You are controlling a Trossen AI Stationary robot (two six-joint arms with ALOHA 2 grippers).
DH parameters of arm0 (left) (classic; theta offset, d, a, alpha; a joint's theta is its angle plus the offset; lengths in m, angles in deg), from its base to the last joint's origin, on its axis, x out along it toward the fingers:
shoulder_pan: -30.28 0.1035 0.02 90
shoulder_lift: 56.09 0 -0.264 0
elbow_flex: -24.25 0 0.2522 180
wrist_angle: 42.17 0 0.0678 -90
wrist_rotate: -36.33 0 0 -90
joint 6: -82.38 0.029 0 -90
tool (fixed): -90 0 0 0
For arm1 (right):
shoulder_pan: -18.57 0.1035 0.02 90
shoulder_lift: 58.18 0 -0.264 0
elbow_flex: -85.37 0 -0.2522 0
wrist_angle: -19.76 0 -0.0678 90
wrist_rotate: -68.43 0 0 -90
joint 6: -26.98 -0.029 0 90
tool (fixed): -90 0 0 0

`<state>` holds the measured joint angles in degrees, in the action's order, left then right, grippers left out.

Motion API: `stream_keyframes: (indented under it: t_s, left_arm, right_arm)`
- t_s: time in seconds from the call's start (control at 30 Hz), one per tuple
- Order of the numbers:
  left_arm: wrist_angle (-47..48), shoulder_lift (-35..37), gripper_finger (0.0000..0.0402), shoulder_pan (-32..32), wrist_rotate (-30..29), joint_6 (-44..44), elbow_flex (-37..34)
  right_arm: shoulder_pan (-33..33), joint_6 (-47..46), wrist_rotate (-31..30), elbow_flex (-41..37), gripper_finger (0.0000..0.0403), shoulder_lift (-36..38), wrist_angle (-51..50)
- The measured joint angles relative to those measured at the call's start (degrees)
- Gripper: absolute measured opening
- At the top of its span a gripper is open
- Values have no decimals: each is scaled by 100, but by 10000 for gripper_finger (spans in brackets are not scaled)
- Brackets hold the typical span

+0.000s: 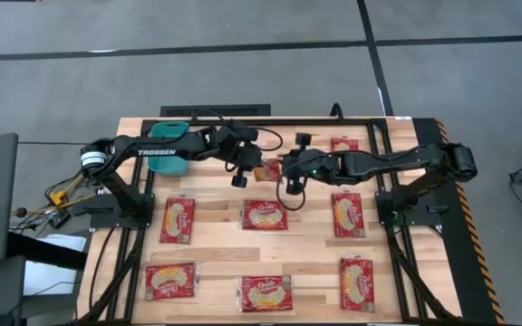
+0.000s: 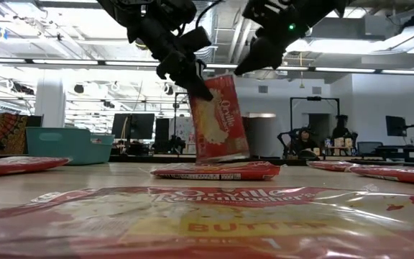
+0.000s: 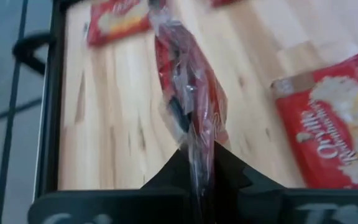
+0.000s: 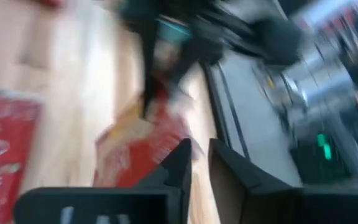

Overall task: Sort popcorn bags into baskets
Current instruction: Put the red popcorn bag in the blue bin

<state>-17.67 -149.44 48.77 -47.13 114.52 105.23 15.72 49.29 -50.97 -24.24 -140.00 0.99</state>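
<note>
My left gripper (image 1: pixel 246 168) (image 2: pixel 192 78) (image 3: pixel 199 171) is shut on a red popcorn bag (image 1: pixel 265 171) (image 2: pixel 220 119) (image 3: pixel 188 99) above the table's middle. My right gripper (image 1: pixel 290 181) (image 2: pixel 256 59) (image 4: pixel 199 152) hovers just right of the bag's top, open and holding nothing. The teal basket (image 1: pixel 174 132) (image 2: pixel 70 144) stands on its base at the far left, partly under the left arm. Several more red popcorn bags lie flat on the table, among them one (image 1: pixel 265 215) (image 2: pixel 218 170) below the held bag. My left gripper pinches the bag's upper edge (image 2: pixel 207 86) between its two fingers (image 3: pixel 229 177). It comes in slanting down from the table's left. The bag hangs below the fingers nearly upright and slightly tilted. It is lifted clear of the bag lying under it.
Flat red bags lie in rows: (image 1: pixel 178 220), (image 1: pixel 348 215), (image 1: pixel 170 281), (image 1: pixel 265 292), (image 1: pixel 356 282) and one at the far right (image 1: pixel 344 145). Black frame rails (image 1: pixel 383 181) run along the table's sides. Bare wood (image 1: pixel 220 195) shows between the bags.
</note>
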Motion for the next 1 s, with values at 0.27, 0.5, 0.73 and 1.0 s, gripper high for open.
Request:
stream_keyframes:
  t_s: [0.27,0.5,0.73,1.0]
  left_arm:
    - [8,404,5,310,221,-458,-425]
    - [-2317,1152,5,537,367,-1273,-2001]
    - [-4778,1807,5,541,321,-2159,-3481]
    - [-5255,2064,5,521,518,-2396,-3873]
  right_arm:
    - [-18,-1420,-211,10,194,203,-866]
    - [-72,-2403,55,-468,254,230,-288]
    - [-459,-2920,789,-2229,255,367,3089]
    - [-942,-3525,2207,-3017,255,-57,5986]
